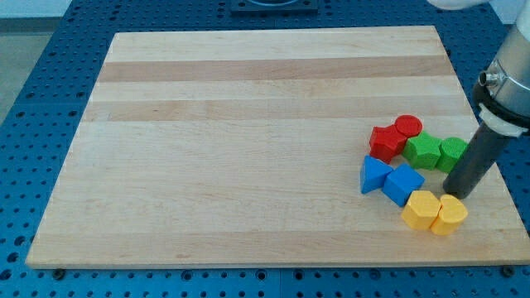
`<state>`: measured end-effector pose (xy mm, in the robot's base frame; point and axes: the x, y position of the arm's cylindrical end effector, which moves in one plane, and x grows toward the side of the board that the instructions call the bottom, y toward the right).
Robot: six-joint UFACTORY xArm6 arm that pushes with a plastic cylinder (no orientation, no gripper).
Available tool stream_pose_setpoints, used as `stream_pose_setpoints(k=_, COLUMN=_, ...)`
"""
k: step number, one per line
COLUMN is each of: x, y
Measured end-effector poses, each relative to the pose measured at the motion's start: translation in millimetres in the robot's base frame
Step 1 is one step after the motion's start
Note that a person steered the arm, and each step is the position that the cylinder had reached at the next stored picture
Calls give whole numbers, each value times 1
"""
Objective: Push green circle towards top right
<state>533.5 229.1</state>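
Note:
The green circle (451, 152) lies near the board's right edge, touching a green star-like block (423, 151) on its left. My tip (458, 193) rests on the board just below the green circle, between it and the yellow blocks. The dark rod rises up and to the right and covers the circle's right edge. I cannot tell whether the tip touches the circle.
A red star-like block (385, 142) and a red circle (407, 126) sit left of and above the green blocks. A blue triangle (373, 175) and a blue square block (403, 184) lie below them. Two yellow blocks (421, 209) (450, 215) lie near the bottom right. The wooden board (248, 124) has its right edge close by.

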Motion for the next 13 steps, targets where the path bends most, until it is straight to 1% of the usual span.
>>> stream_pose_setpoints(k=5, x=-70, y=2)
stream_pose_setpoints(k=9, x=-73, y=46)
stream_pose_setpoints(k=12, x=-124, y=43)
stream_pose_setpoints(k=13, x=-127, y=32)
